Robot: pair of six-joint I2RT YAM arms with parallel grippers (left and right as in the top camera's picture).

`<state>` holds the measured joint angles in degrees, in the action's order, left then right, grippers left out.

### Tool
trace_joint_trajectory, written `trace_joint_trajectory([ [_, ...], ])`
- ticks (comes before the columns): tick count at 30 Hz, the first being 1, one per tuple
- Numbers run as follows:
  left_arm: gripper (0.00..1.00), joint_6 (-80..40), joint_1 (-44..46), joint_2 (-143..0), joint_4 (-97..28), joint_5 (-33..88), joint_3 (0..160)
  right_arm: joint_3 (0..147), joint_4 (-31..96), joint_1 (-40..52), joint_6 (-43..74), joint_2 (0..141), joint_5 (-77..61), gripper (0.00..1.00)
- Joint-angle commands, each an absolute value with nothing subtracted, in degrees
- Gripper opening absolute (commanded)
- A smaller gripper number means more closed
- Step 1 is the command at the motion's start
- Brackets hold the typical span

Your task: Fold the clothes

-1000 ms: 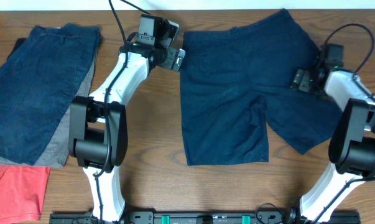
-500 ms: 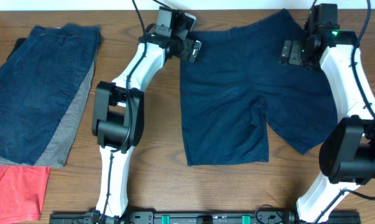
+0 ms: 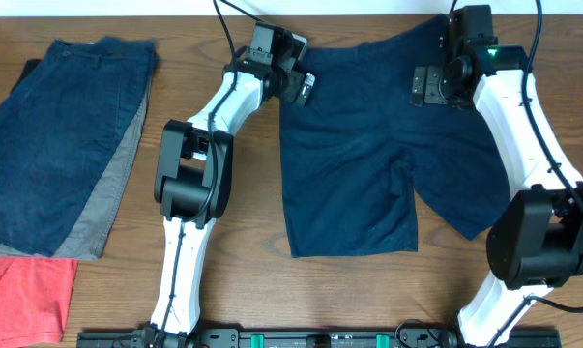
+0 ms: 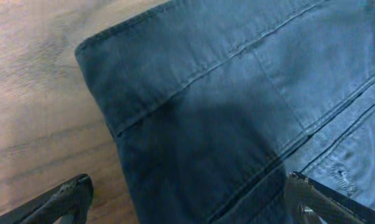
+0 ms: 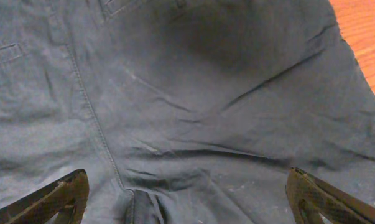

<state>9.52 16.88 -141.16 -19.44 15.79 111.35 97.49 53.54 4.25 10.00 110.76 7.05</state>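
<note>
Nearest, 1 coral-red garment (image 3: 20, 295) lies at the left of the table (image 3: 243, 242). Behind it lies 1 pair of faded denim shorts (image 3: 59, 135). 1 pair of navy shorts (image 3: 368, 164) lies flat, centre-right. Farthest, 2 grippers hang over its waistband end: the left gripper (image 3: 303, 87) and the right gripper (image 3: 429, 87), both spread wide and empty.

Both arms stretch forward, left hand (image 3: 302, 85) and right hand (image 3: 428, 85) splayed wide.

The brown wooden table (image 3: 243, 280) carries four garments. The dark navy-blue cloth shorts (image 3: 359, 164) lie spread flat at centre-right, with the waistband toward the far edge and both legs toward the near edge. At far left, faded denim-blue shorts (image 3: 59, 135) lie over a grey garment (image 3: 102, 213). A coral-red garment (image 3: 20, 295) occupies the near-left corner, just beside the grey one.
</note>
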Motion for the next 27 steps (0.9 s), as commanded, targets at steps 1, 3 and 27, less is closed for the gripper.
trace_joint_trajectory([
  [1,0.94,9.1,16.6,-142.4,-19.4,14.5,112.6,98.3,53.6,5.2,9.3,109.7,7.1,0.99],
  [3,0.86,9.1,16.8,-142.4,-19.4,14.6,112.6,98.3,53.6,5.3,9.3,109.7,7.1,0.99],
  [27,0.06,-9.2,3.9,-123.9,-64.4,0.6,112.6,98.1,57.3,9.3,16.9,109.8,-1.9,0.99],
])
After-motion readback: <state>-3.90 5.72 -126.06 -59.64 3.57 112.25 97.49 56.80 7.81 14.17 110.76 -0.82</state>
